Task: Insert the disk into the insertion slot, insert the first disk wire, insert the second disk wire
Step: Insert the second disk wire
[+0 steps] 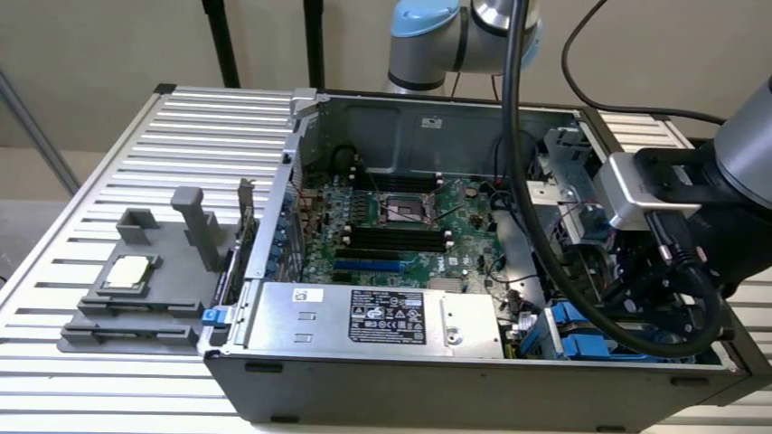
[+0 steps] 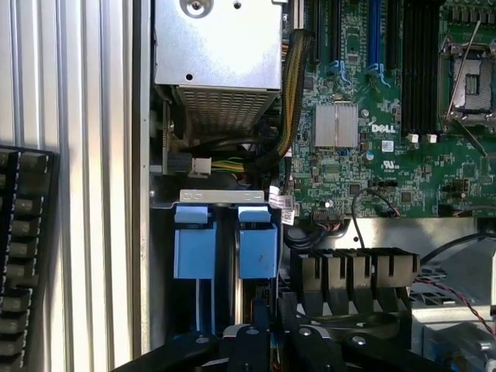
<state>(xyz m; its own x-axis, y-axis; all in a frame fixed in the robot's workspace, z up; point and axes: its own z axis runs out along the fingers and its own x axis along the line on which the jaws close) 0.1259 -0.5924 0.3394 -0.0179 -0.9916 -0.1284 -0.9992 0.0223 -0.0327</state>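
Observation:
My gripper (image 2: pixel 270 311) hangs inside the open computer case, just in front of the insertion slot (image 2: pixel 225 200), a grey-blue drive bay with two bright blue clip tabs (image 2: pixel 258 249). The black fingers stand close together, closed on something thin, most likely a disk wire's connector. In the exterior view the bay's blue parts (image 1: pixel 588 339) sit at the case's near corner on the exterior view's right, under the arm's wrist (image 1: pixel 657 271). The disk is hidden. A yellow-and-black cable bundle (image 2: pixel 291 93) and a white connector (image 2: pixel 202 165) lie beside the bay; I cannot tell which are the disk wires.
A silver power supply box (image 1: pixel 374 316) with a black label fills the case's near side. The motherboard (image 1: pixel 399 217) lies behind it. A grey fixture with upright posts (image 1: pixel 157 271) stands on the slatted table at the exterior view's left. Black cables (image 1: pixel 531 181) hang over the case.

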